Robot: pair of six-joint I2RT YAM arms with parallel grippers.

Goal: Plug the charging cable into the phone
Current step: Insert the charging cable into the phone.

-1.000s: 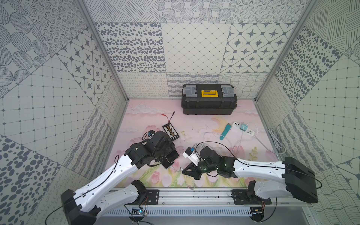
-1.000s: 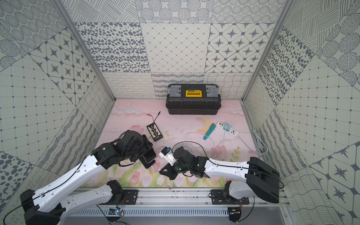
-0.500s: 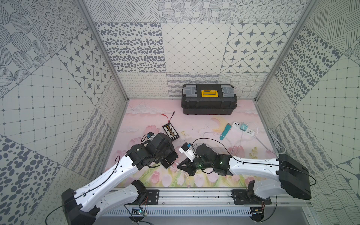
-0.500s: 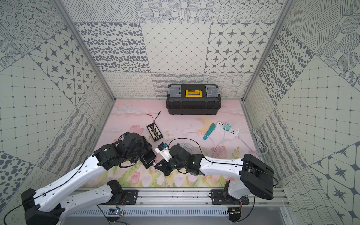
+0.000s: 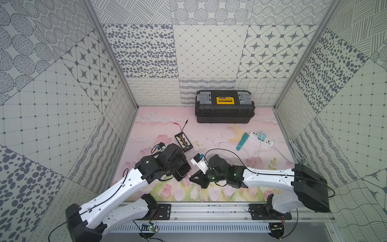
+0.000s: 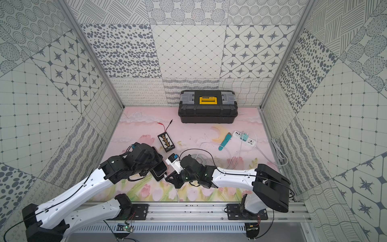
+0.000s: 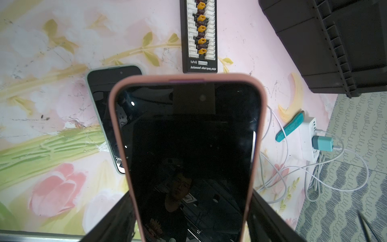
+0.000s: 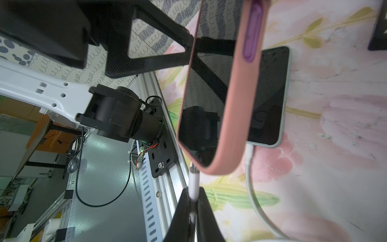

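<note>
My left gripper [image 7: 190,209] is shut on the phone [image 7: 192,146], a dark-screened handset in a pink case, with a jaw on each long side. It holds the phone tilted above the mat near the front in both top views [image 5: 184,170] [image 6: 160,170]. My right gripper [image 8: 193,199] is shut on the white plug of the charging cable [image 8: 193,184]. The plug's tip touches the bottom edge of the pink case [image 8: 236,104]. Whether it sits inside the port is hidden. In a top view the right gripper [image 5: 193,178] is just right of the phone.
A second phone [image 8: 270,94] in a pale case lies flat under the held one, with a white cable [image 8: 251,188] in its end. A black charging plate [image 5: 183,142], a black toolbox [image 5: 225,109], a white power strip [image 5: 261,138] and loose white cables lie behind.
My right arm has swung left with the plug, from beside the phone up to its bottom edge. The left arm has barely shifted and keeps hold of the phone.
</note>
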